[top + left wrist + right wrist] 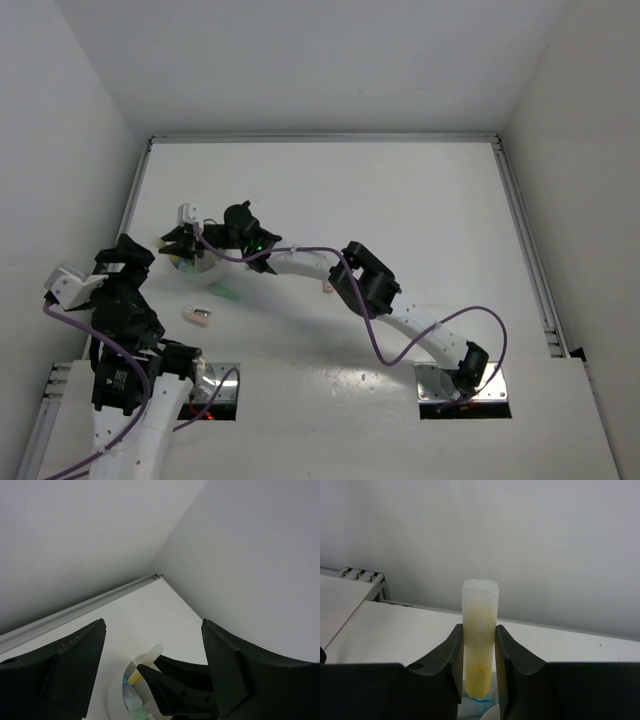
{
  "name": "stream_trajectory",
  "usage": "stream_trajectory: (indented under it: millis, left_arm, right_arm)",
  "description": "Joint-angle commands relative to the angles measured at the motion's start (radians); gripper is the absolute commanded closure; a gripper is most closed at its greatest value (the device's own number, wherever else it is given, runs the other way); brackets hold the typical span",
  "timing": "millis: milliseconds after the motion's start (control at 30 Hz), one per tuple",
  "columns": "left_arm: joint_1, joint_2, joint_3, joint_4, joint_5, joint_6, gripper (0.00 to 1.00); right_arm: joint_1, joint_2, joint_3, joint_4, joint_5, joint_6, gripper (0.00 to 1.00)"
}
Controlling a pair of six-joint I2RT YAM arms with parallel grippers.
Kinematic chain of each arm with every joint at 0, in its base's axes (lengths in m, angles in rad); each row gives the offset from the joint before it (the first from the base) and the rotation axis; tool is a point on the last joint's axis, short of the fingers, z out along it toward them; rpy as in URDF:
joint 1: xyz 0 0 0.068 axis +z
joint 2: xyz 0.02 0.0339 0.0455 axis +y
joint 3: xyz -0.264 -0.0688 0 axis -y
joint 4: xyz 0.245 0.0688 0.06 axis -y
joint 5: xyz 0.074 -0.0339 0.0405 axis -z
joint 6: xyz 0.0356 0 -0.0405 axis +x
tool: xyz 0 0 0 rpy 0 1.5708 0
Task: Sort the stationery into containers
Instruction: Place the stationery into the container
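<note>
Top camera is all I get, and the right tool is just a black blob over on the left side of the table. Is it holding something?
Observer: Yes. The right wrist view shows the right tool shut on a yellow marker, with the marker's pale end poking out past the tool.
Operator: Is it over the bowl?
Observer: The left wrist view shows the marker tilted over the white bowl. Its yellow end seems to be down inside the rim.
Operator: Is anything in the bowl already?
Observer: Yes, pale blue and green pieces lie in it, but they are too cropped to name.
</note>
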Motion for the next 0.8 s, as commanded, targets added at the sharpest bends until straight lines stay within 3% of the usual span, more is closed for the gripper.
stream_trajectory:
  millis: [0,233,500,767]
  left_arm:
    - [0.010,0.000,-0.004,0.033,0.009,0.014,0.17]
    - [0.010,0.000,-0.004,0.033,0.009,0.014,0.17]
    - [0.010,0.000,-0.004,0.033,0.000,0.014,0.17]
    - [0.010,0.000,-0.004,0.033,0.000,0.014,0.17]
  right_arm:
    - [-0.003,-0.018,0.007,0.034,0.009,-0.024,0.95]
    - [-0.012,-0.008,-0.002,0.034,0.027,-0.024,0.81]
    - [-0.012,0.001,-0.012,0.025,0.027,-0.015,0.80]
    - [-0.012,0.010,-0.021,0.025,0.018,0.003,0.70]
